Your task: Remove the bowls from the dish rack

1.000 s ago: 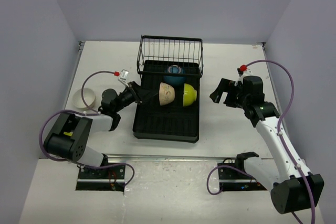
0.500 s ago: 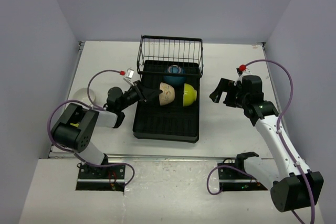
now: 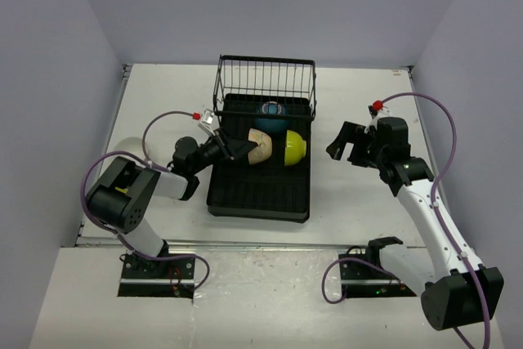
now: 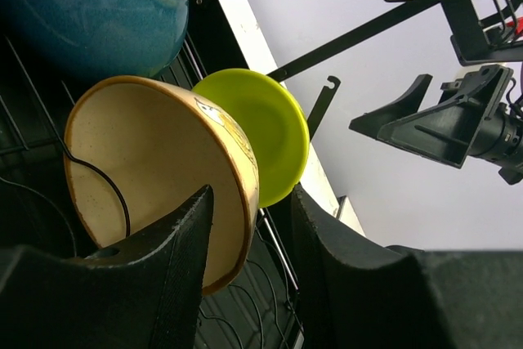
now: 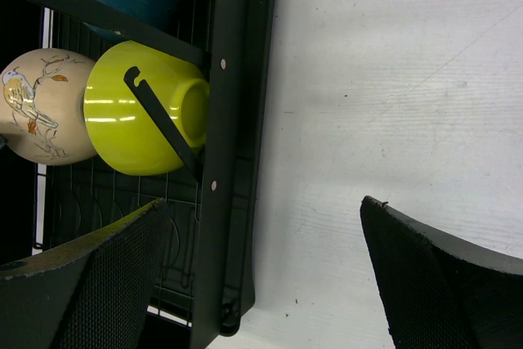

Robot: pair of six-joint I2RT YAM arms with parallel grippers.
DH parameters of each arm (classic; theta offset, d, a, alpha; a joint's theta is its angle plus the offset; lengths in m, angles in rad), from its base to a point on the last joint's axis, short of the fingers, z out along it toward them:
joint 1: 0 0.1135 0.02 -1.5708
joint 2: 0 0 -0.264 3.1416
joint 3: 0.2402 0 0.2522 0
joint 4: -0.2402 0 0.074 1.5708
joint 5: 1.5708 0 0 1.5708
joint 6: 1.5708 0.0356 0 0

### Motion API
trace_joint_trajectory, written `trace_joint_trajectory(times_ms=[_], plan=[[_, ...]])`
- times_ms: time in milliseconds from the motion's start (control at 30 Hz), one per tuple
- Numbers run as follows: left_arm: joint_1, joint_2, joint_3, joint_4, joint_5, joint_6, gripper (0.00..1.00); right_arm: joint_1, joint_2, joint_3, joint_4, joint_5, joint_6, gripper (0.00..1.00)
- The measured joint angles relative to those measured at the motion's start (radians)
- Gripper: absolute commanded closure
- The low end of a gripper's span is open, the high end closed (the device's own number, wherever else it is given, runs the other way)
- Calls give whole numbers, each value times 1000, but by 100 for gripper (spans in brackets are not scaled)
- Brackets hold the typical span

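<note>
**Sam:** Which bowl is the robot going for?

**Mia:** The cream bowl (image 4: 155, 161). It lies on its side in the dish rack (image 3: 257, 194), beside the lime bowl (image 3: 294, 146). The dark blue bowl (image 3: 271, 116) sits just behind them, near the wire basket (image 3: 265, 79).

**Sam:** Does the left claw (image 4: 252, 198) have it?

**Mia:** Not yet, I think. The claw is partly open. One finger is inside the bowl and one is outside, with the rim between them. I can see gaps, so it is not pinching.

**Sam:** And the right claw (image 5: 264, 200)?

**Mia:** It is wide open with nothing in it. It hangs over the desk (image 3: 343, 194), just beside the right side of the rack.

**Sam:** Are any bowls out?

**Mia:** One pale bowl (image 3: 121, 149) sits on the desk at the far left, partly hidden by the left arm. Three bowls are in the rack.

**Sam:** So what comes next?

**Mia:** I think the left claw has to pinch the rim, lift the bowl over the rack's edge and put it on the desk. It should go gently. The lime bowl is close to the cream one, and it could roll.
</note>
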State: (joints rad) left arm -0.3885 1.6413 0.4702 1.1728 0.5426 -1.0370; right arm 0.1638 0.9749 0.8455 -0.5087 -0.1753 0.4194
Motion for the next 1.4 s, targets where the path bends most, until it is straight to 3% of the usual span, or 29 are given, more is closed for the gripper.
trace_joint_trajectory(times_ms=[733,1267,1400], plan=[[-18,32,6,0,-27,-19,68,0,-16,0,-8,5,-2,1],[-19,69,10,87,-14,-64,100,0,-34,0,-14,6,-11,1],[-18,100,10,135,-6,-107,100,0,-34,0,-15,8,-14,1]])
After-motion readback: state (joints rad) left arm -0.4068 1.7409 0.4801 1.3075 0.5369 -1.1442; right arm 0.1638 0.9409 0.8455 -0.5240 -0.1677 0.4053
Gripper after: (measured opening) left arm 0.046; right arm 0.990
